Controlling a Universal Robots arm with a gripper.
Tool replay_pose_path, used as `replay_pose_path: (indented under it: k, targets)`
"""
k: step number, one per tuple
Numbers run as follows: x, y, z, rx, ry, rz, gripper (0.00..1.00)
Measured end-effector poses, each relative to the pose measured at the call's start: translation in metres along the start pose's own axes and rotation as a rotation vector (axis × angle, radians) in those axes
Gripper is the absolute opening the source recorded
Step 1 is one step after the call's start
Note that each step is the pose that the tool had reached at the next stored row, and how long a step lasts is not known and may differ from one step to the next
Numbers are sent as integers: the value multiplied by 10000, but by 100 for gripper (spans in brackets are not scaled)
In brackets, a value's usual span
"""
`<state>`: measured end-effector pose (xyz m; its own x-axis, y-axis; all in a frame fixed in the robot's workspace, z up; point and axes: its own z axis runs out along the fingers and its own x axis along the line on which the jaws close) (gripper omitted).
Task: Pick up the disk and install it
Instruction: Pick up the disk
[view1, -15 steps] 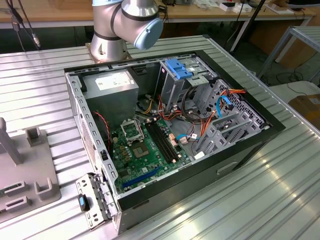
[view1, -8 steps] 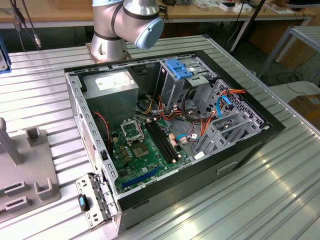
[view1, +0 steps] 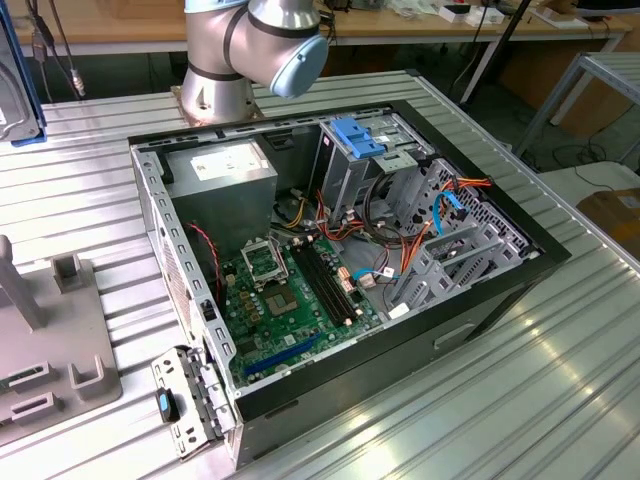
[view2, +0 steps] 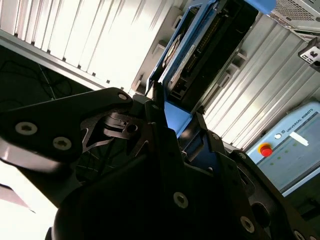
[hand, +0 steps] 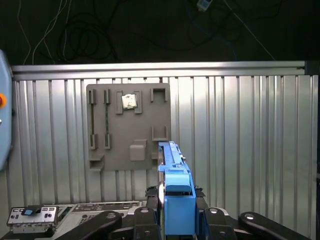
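One disk (hand: 170, 155), a flat rectangular hard drive in a blue plastic rail frame, is held edge-on in the black gripper (hand: 176, 196). The jaws are closed against both sides of the blue frame, so the disk is clamped and clear of any surface. In the second wrist view its dark body and a strip of white label show inside the frame.

Below the held disk runs the ribbed silver metal table (hand: 250, 150). On it lies a flat grey fixture plate (hand: 127, 125) with raised slots, one of them holding a small square chip (hand: 129, 101).

In the exterior view the plate sits at the near left of the table, just beside the open black computer case (view1: 545, 255). The case lies on its side with its green motherboard (view1: 290, 300) showing. A grey box-shaped power supply (view1: 222, 172) is at the far left inside the case. To its right stands a grey drive cage with a blue plastic top (view1: 357, 138), among red, orange and blue cables. The arm's silver base (view1: 245, 55) stands at the far edge, behind the case.
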<state>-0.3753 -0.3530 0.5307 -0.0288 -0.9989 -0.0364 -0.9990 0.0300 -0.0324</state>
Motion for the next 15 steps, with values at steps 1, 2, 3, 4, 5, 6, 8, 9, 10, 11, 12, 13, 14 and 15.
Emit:
replay_pose_path:
  k: [1, 2, 3, 4, 5, 6, 8, 9, 10, 11, 12, 13, 14, 15]
  targets:
    - [0, -9, 0, 0, 0, 0, 37]
    - [0, -17, 1, 1, 0, 0, 37]
    - [-1, -33, 1, -1, 0, 0, 37]
    - [-1, -42, 1, 0, 0, 0, 37]
    - [-1, -47, 2, 0, 0, 0, 37]
    - [-1, -55, 2, 0, 0, 0, 37]
    - [-2, -61, 2, 0, 0, 0, 37]
    - [-2, -64, 2, 1, 0, 0, 37]
    - [-2, -68, 2, 0, 0, 0, 37]
    - [-2, -72, 3, 1, -1, 0, 37]
    - [-2, -79, 2, 0, 0, 0, 37]
    - [-2, -83, 3, 0, 0, 0, 37]
    - [-2, -86, 3, 0, 0, 0, 37]
    - [-3, -89, 3, 0, 0, 0, 37]
